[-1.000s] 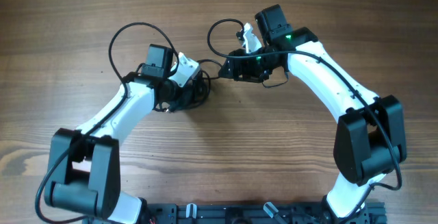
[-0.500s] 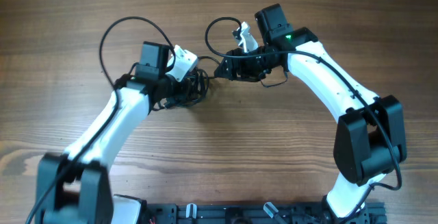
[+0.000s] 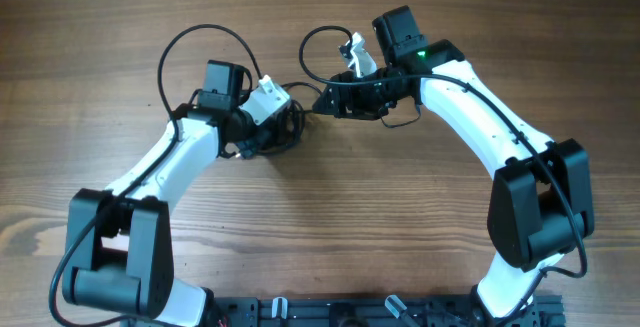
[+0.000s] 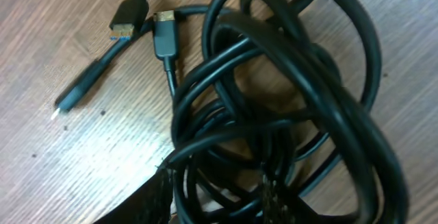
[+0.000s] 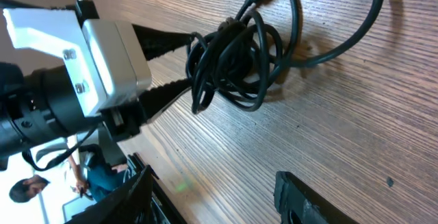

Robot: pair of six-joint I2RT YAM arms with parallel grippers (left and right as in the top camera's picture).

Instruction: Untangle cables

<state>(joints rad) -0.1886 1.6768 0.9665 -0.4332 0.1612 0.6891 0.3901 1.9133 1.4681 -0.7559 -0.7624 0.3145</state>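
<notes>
The cables [image 3: 272,139] form a knotted black bundle [image 4: 274,107] [image 5: 236,63] on the wooden table. Three plug ends [image 4: 166,35] lie loose at its upper left, and one strand loops away [image 3: 310,52] toward the far side. My left gripper [image 3: 289,122] [image 4: 219,193] [image 5: 194,66] is open, its fingers straddling several strands at the bundle's edge without squeezing them. Its black serrated fingers [image 5: 164,94] show from the side in the right wrist view. My right gripper [image 3: 325,100] [image 5: 215,203] hovers just right of the bundle, open and holding nothing.
Thicker black arm wires arc above the left arm [image 3: 190,52] and under the right wrist [image 3: 405,122]. Bare wooden table [image 3: 330,227] lies in front of the bundle. The arm bases stand at the near edge [image 3: 330,312].
The left arm shifted slightly; its jaws stayed about as far open. The right arm stayed still.
</notes>
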